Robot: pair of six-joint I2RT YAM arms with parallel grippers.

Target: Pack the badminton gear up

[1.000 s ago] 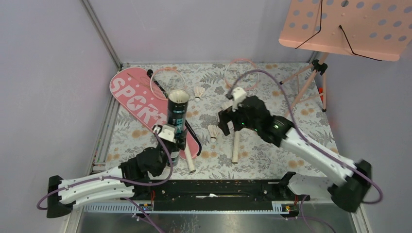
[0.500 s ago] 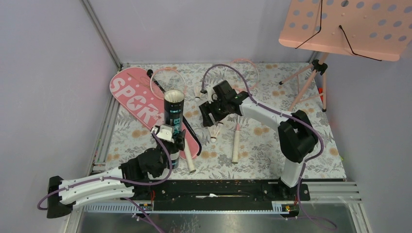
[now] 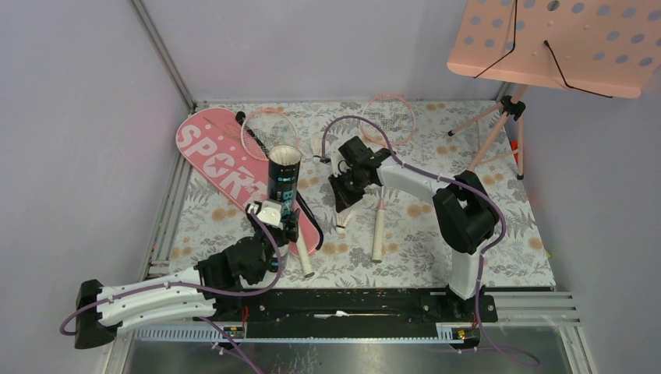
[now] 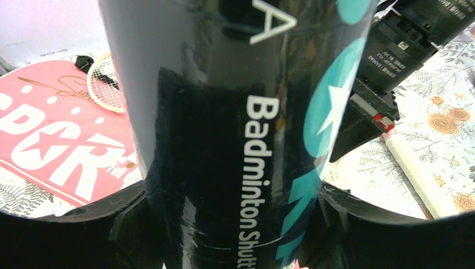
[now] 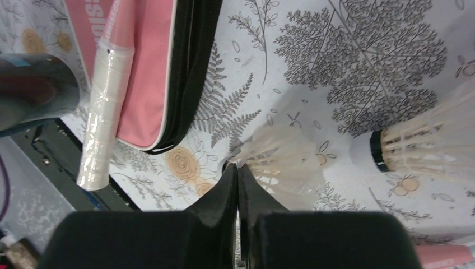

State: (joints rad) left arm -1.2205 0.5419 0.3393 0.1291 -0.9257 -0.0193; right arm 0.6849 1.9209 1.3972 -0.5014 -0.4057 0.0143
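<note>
Left gripper (image 3: 281, 230) clamps the long black cardboard shuttlecock tube (image 3: 284, 175) upright, open end up (ready to be filled). Right gripper (image 5: 238, 168), fingers pressed together, is close to 1 small white feather shuttlecock (image 5: 285, 168) on the floral mat (image 5: 364, 67).

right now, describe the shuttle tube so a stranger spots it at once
Find the pink racket-shaped "SPORT" cover on the left of the floral mat. At its near end the left claw holds the long black cylindrical tube upright. It alone is dark, with teal and white lettering; the gear around it is pink or white.
</note>
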